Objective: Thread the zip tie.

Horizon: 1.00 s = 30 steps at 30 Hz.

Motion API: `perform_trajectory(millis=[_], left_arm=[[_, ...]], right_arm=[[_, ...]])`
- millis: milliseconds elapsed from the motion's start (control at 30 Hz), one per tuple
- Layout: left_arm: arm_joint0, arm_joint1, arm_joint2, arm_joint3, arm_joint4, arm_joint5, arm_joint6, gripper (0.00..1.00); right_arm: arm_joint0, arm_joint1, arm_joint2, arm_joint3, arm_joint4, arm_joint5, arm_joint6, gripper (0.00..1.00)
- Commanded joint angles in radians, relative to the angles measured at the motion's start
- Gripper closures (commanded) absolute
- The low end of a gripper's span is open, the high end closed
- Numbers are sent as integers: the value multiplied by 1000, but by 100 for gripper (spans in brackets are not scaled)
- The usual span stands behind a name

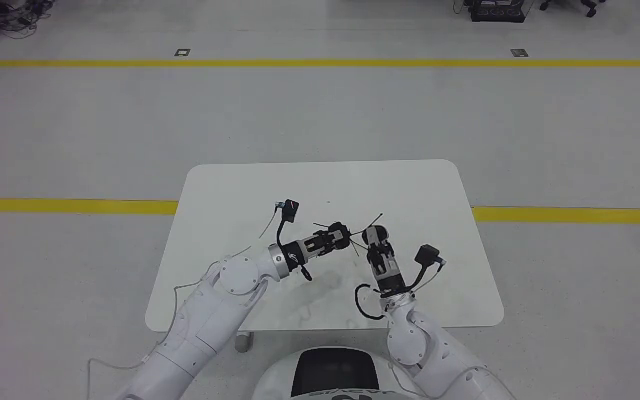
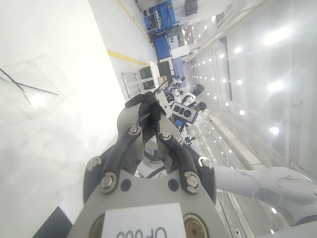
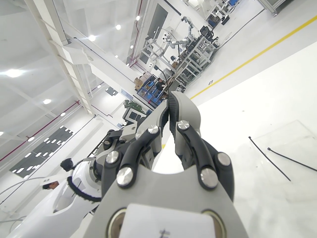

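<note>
One white desk (image 1: 430, 190) carries the work, and above its near middle the left end effector (image 1: 342, 238) and the right end effector (image 1: 371, 234) sit nearly tip to tip. Both have their fingers fully closed, pinching the thin black zip tie (image 2: 143, 119) clear of the surface. Two spare ties (image 3: 270, 158) lie on and just beside a clear sheet (image 2: 37, 87).

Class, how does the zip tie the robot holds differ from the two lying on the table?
The held zip tie is raised, pinched in the right gripper; the loose zip ties lie flat on a clear sheet, untouched. The held zip tie is single; the loose zip ties are a pair. All are thin and black.
</note>
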Motion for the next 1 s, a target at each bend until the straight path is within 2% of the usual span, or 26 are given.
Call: perform_trajectory(millis=[0, 300, 967], left_arm=[[0, 0, 0, 0, 0, 0, 0, 100], [0, 0, 0, 0, 0, 0, 0, 100], [0, 0, 0, 0, 0, 0, 0, 100]], right_arm=[[2, 0, -2, 4, -2, 0, 6, 100], [11, -5, -10, 24, 10, 0, 21, 100], [12, 10, -31, -16, 19, 0, -35, 100]])
